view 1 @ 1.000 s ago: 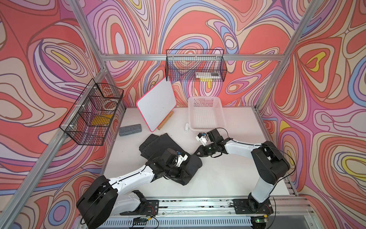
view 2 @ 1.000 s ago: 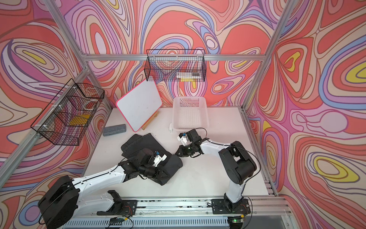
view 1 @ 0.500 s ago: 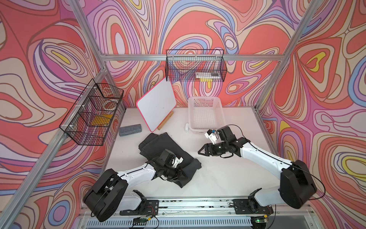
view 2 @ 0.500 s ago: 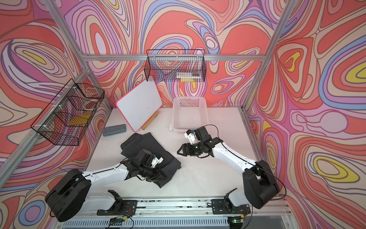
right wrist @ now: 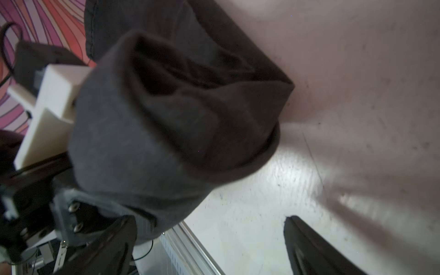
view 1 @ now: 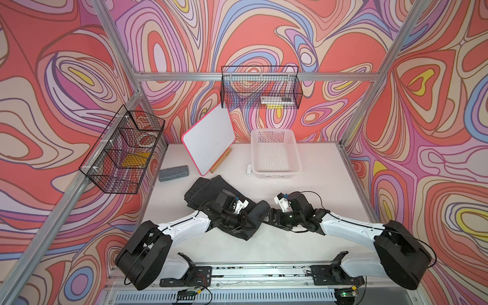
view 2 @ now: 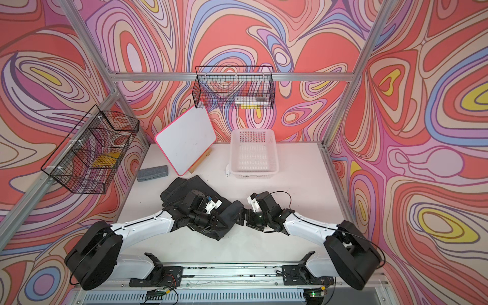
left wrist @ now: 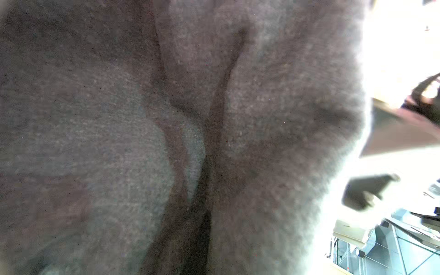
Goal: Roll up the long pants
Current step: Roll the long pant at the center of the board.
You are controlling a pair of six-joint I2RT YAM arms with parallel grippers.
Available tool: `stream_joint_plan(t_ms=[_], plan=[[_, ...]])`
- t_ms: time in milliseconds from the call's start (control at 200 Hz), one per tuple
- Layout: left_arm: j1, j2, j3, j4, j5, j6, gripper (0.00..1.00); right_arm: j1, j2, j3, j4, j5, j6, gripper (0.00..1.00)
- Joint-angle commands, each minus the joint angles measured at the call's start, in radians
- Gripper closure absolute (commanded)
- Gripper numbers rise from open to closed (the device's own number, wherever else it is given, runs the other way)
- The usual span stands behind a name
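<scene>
Left gripper (view 1: 241, 224) clamps the long pants (view 1: 204, 191), evidently so the roll cannot unwind; right gripper (view 1: 272, 216), jaws wide, poised at its right end.

- Both top views look steeply down on my whole worktop (view 1: 290, 245) from above its front edge.
- My wrist cameras sit close to the long pants (left wrist: 119, 142).
</scene>
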Motion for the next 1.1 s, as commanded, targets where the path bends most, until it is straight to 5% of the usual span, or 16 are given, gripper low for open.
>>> stream_joint_plan(t_ms=[0, 496, 716, 766, 921, 1017, 1092], plan=[[0.007, 0.004, 0.011, -0.012, 0.032, 0.005, 1.0, 0.019, 0.101, -0.014, 0.313, 0.052, 0.171, 0.02], [0.007, 0.049, -0.002, 0.027, 0.014, 0.017, 1.0, 0.077, 0.256, 0.03, 0.57, 0.124, 0.356, 0.03], [0.006, 0.03, -0.004, -0.065, -0.027, 0.056, 1.0, 0.076, 0.289, 0.056, 0.445, 0.194, 0.39, 0.4], [0.011, 0.023, -0.004, -0.104, -0.053, 0.068, 1.0, 0.075, 0.273, 0.093, 0.299, 0.21, 0.373, 0.61], [0.061, -0.034, -0.006, -0.266, -0.151, 0.079, 1.0, 0.066, 0.222, 0.287, -0.157, 0.286, 0.262, 0.86], [0.067, -0.099, 0.053, -0.446, -0.295, 0.15, 0.91, 0.064, 0.262, 0.468, -0.517, 0.341, 0.185, 0.99], [0.066, -0.14, 0.111, -0.574, -0.421, 0.216, 0.68, 0.062, 0.301, 0.545, -0.662, 0.356, 0.162, 1.0]])
